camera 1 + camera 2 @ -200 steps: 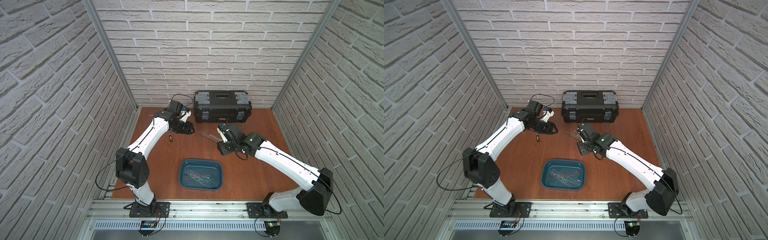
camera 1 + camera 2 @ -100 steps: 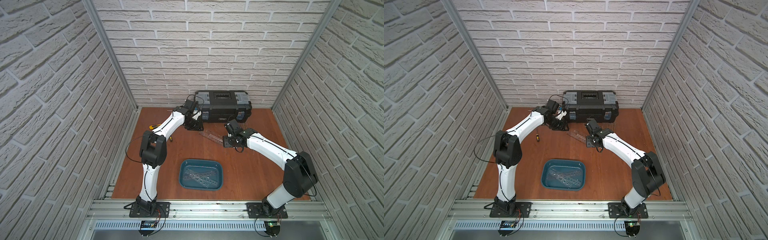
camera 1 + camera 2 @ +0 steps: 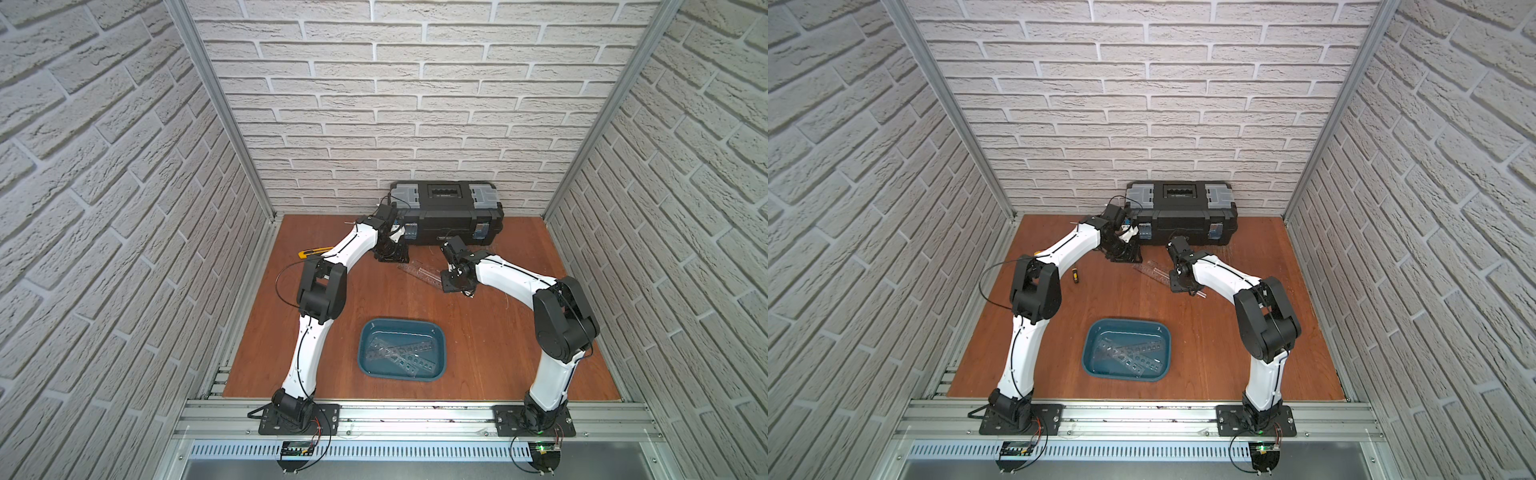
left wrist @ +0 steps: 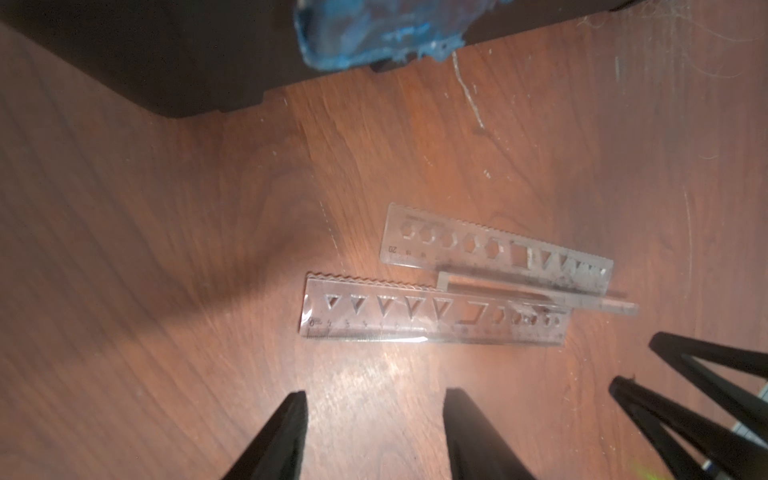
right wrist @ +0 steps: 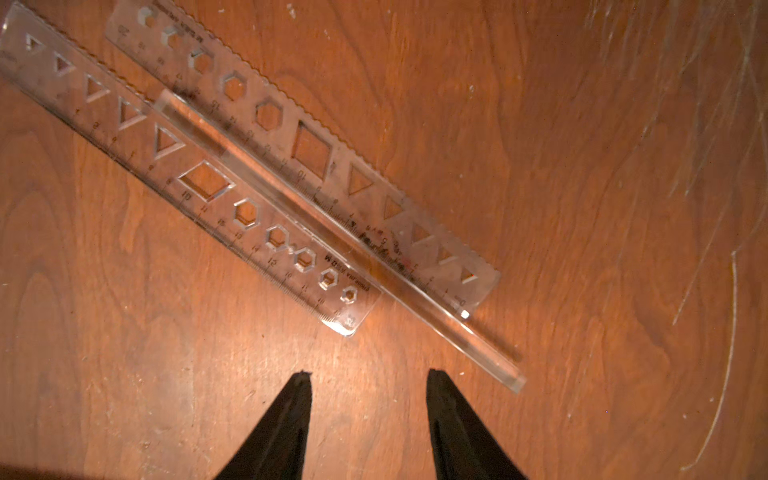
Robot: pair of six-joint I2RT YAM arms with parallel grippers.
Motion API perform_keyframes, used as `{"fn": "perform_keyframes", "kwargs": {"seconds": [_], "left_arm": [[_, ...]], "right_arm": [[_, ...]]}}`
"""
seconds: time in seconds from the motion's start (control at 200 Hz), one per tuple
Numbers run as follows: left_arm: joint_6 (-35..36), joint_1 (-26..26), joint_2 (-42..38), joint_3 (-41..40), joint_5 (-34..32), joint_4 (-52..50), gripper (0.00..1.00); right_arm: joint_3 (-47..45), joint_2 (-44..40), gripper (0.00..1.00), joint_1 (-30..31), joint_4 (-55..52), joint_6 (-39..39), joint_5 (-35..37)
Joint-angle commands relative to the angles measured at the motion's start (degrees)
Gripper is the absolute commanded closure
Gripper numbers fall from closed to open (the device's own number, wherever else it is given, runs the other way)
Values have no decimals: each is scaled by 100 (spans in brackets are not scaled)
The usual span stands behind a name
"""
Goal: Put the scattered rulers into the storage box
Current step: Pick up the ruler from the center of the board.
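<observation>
Three clear rulers (image 3: 419, 272) lie side by side on the wooden table in front of the toolbox, also in a top view (image 3: 1152, 270). In the left wrist view they are a triangle-holed ruler (image 4: 432, 318), a hexagon-holed ruler (image 4: 494, 249) and a narrow strip (image 4: 540, 297). My left gripper (image 4: 374, 399) hangs open just short of their left end. My right gripper (image 5: 368, 376) is open above bare wood near the narrow strip's (image 5: 340, 241) end. The teal storage box (image 3: 401, 321) sits at the front middle with several rulers (image 3: 401, 353) in it.
A black toolbox (image 3: 446, 212) stands against the back wall right behind the left gripper (image 3: 390, 255). A yellow-black utility knife (image 3: 316, 252) lies at the back left, partly under the left arm. A small screwdriver (image 3: 1074, 275) lies beside that arm.
The left gripper has moved right, from the back left to the rulers' end by the toolbox. Both arms now stand with raised elbows. The right jaws have narrowed a little.
</observation>
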Motion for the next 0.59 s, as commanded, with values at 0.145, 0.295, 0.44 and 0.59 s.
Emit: {"fn": "perform_keyframes", "kwargs": {"seconds": [0.145,0.295,0.44,0.59], "left_arm": [[-44,-15,116,140,215,94,43],[-34,-11,-14,-58,266,152,42],[-47,-11,-148,-275,302,236,42],[-111,-20,-233,-405,365,335,42]], "right_arm": [[118,263,52,-231,-112,-303,284],[170,415,53,-289,-118,-398,286],[171,477,53,-347,-87,-432,250],[207,550,53,-378,-126,-504,259]]}}
